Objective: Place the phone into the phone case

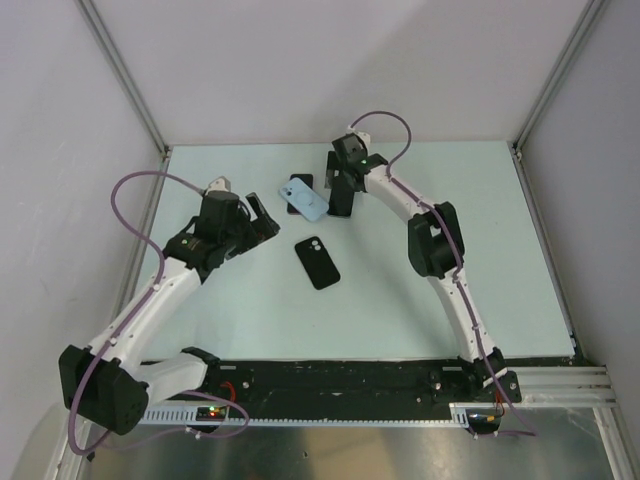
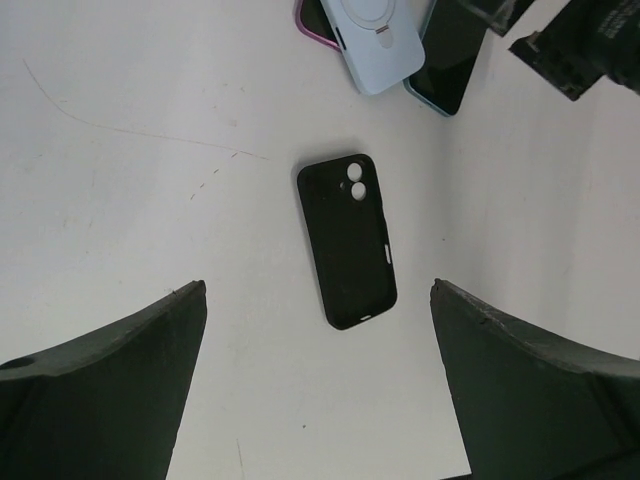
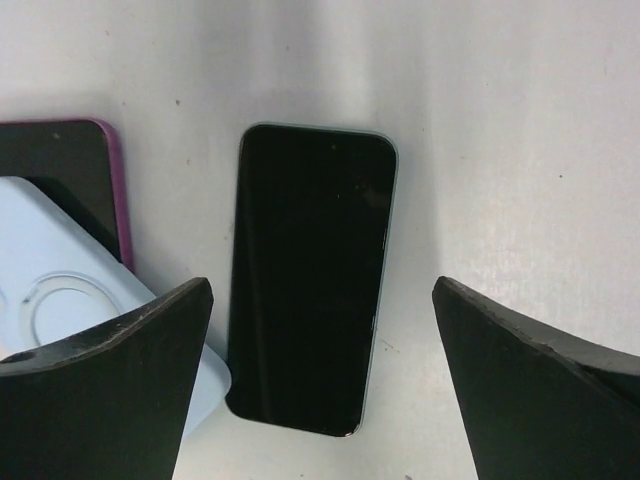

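A black phone case (image 1: 317, 262) (image 2: 347, 240) lies flat mid-table, its camera cut-outs at the far end. My left gripper (image 1: 264, 220) (image 2: 318, 292) is open and empty, hovering left of the case in the top view, with the case's near end between the fingers in its wrist view. A phone (image 3: 306, 280) (image 2: 446, 62) with a dark screen and a teal rim lies face up farther back. My right gripper (image 1: 341, 198) (image 3: 320, 288) hangs open over it, a finger on each side, not touching it.
A light blue case (image 1: 309, 201) (image 2: 379, 40) (image 3: 60, 300) with a ring on its back rests partly on a purple-rimmed phone (image 1: 299, 186) (image 3: 62, 172), just left of the teal phone. White walls and metal posts (image 1: 125, 75) bound the table.
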`<action>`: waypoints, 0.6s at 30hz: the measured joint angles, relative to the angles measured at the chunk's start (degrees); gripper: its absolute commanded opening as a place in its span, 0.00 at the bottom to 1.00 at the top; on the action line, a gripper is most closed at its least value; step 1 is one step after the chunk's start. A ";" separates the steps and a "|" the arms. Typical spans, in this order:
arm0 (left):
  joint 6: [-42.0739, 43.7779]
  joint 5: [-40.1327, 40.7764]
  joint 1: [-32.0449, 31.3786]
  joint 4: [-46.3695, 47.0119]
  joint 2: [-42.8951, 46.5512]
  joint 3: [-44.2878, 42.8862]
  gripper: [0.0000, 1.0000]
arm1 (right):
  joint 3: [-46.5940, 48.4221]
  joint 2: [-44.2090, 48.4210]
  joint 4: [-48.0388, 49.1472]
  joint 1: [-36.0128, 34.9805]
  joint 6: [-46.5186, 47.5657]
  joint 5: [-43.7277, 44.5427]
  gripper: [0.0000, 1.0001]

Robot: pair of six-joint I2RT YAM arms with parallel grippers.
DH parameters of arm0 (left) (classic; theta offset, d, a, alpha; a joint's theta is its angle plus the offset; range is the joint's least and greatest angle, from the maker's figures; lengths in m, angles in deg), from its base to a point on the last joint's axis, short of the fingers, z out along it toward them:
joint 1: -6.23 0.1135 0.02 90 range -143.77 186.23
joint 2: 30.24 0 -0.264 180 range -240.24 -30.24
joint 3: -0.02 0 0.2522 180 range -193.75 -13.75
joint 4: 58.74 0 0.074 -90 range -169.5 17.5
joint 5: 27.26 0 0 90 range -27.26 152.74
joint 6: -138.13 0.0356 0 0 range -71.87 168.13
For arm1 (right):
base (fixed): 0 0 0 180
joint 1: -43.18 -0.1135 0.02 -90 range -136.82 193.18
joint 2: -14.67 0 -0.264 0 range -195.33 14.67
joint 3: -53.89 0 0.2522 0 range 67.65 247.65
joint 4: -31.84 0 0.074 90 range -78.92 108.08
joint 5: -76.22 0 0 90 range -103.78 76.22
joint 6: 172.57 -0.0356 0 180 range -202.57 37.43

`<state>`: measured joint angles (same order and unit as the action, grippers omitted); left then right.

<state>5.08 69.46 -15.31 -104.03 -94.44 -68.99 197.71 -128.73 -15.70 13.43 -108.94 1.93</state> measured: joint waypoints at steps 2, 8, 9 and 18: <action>0.15 -0.87 0.31 -0.09 0.72 0.09 0.96 | 1.70 -1.27 -1.92 -0.22 0.87 0.42 0.99; 0.63 -2.58 0.52 -0.07 1.29 0.09 0.96 | 3.91 -3.58 -5.46 -1.07 3.69 1.46 0.99; 0.66 -2.75 0.55 -0.07 1.29 0.09 0.96 | 3.91 -3.78 -5.73 -1.20 4.07 1.57 0.99; 0.66 -3.13 0.72 -0.07 1.20 0.09 0.96 | 4.42 -4.33 -6.34 -2.47 5.90 2.14 0.99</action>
<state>5.74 66.34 -14.59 -104.09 -93.24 -68.90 202.12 -133.06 -22.04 10.96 -103.04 4.07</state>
